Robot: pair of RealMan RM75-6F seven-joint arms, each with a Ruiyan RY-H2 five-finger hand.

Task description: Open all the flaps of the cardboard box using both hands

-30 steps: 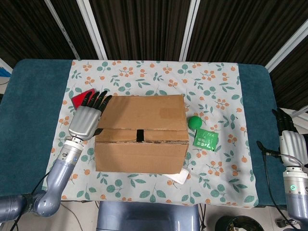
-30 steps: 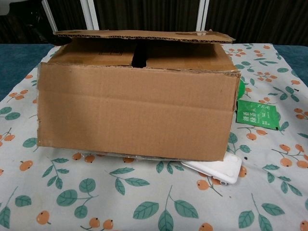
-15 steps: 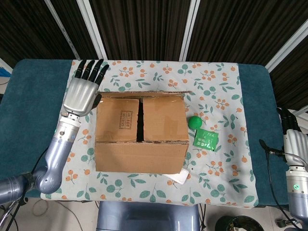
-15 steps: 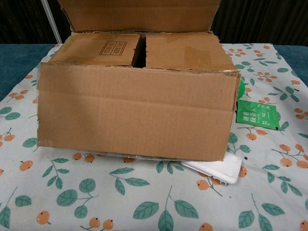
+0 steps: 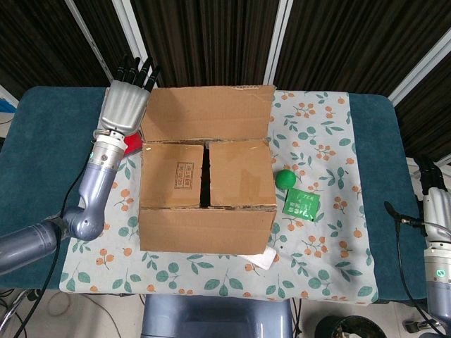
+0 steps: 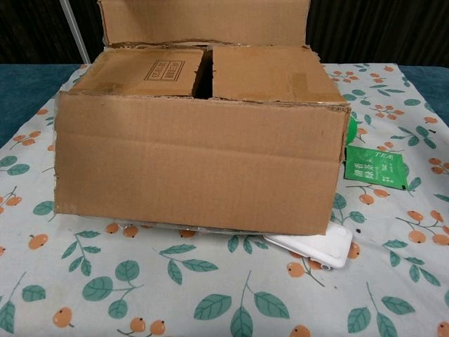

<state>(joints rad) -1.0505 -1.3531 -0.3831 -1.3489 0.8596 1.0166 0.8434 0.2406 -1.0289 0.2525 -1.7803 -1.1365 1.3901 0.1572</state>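
The cardboard box (image 5: 206, 229) (image 6: 196, 175) stands mid-table. Its far flap (image 5: 208, 113) (image 6: 203, 21) is raised and leans back. Two inner flaps, left (image 5: 173, 176) and right (image 5: 239, 172), lie flat over the top with a dark gap between them. My left hand (image 5: 127, 105) is at the far flap's left edge, back toward the camera, fingers straight and pointing away; it holds nothing. My right hand (image 5: 431, 193) hangs off the table's right side, far from the box, with nothing in it. Neither hand shows in the chest view.
A green ball (image 5: 285, 179) and a green tea packet (image 5: 301, 204) (image 6: 375, 167) lie right of the box. A white flat object (image 5: 262, 259) (image 6: 316, 247) sticks out from under its front right corner. Something red (image 5: 132, 143) peeks out by my left wrist. The floral cloth (image 5: 317, 113) covers the table.
The far flap swung up from lying over the box top and now leans back. My left hand moved with it from the box's left side to its far left corner. The right hand barely moved.
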